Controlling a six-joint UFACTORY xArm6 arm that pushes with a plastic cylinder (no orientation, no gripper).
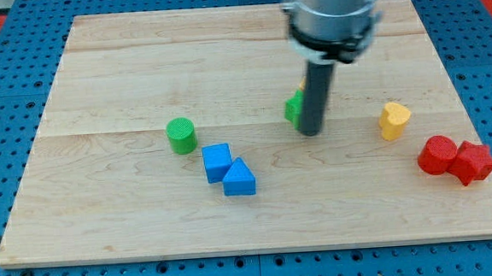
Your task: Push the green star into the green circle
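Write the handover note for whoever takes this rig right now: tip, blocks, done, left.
Tip: my tip is down on the wooden board, right against the green star, which shows only at the rod's left edge, mostly hidden.
Job's things: the green circle stands well off toward the view's left of the star, apart from it.
Others: blue cube and blue triangle touch each other below the circle; yellow heart and two red blocks at the view's right.
Done: star not yet at the circle.
Left: push the star leftward across the gap, likely from its right side.
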